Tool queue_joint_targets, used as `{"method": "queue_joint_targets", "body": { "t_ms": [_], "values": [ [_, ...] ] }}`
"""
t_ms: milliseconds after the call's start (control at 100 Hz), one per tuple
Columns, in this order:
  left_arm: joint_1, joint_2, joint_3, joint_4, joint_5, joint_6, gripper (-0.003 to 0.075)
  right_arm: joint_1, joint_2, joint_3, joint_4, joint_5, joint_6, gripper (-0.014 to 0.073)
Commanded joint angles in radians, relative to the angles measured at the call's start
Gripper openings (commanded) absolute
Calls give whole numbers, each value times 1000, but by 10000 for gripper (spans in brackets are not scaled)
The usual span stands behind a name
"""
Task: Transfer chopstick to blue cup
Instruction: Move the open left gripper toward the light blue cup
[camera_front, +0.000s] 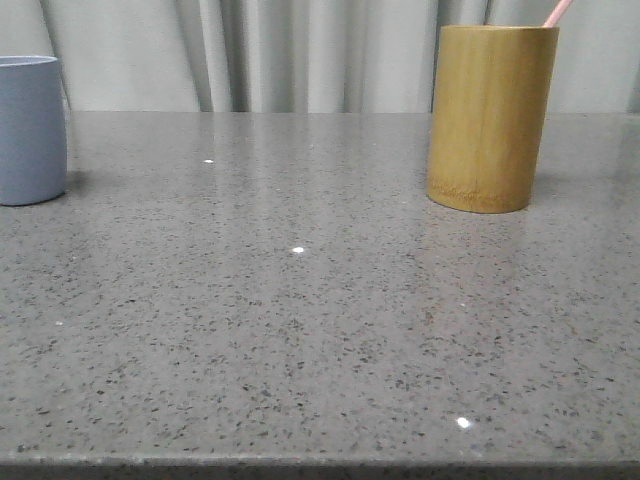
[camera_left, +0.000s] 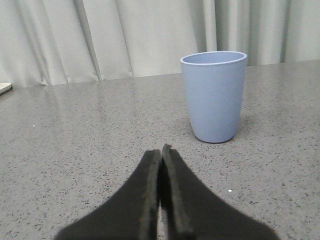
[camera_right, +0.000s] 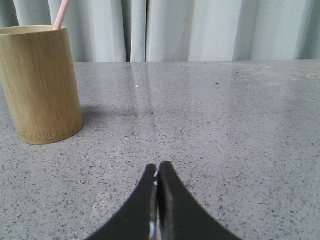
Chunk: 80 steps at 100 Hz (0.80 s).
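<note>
A pale pink chopstick (camera_front: 558, 12) sticks out of the top of the yellow-brown bamboo holder (camera_front: 490, 118) at the back right of the table; it also shows in the right wrist view (camera_right: 61, 15), with the holder (camera_right: 42, 85) standing upright. The blue cup (camera_front: 30, 130) stands upright at the far left edge of the front view, and in the left wrist view (camera_left: 214, 96) it looks empty. My left gripper (camera_left: 161, 150) is shut and empty, short of the cup. My right gripper (camera_right: 158, 167) is shut and empty, apart from the holder. Neither gripper shows in the front view.
The grey speckled table (camera_front: 300, 300) runs between cup and holder, with its front edge at the bottom of the front view. Pale curtains (camera_front: 300, 50) hang behind the table. A pale flat object (camera_left: 4, 88) lies at the table's edge in the left wrist view.
</note>
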Motion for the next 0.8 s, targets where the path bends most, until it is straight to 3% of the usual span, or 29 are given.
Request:
{"method": "queue_joint_targets", "body": {
  "t_ms": [0,610,790],
  "values": [
    [3,-33,11,-8,-83,-8,-19,2,-21,0,0,-89,-8,-67],
    [3,-33,11,-8,-83,-8,-19,2,-21,0,0,-90,-8,-67],
    [3,-33,11,-9,-83,-8,-19,2,-21,0,0,-159,-8,-67]
  ]
}}
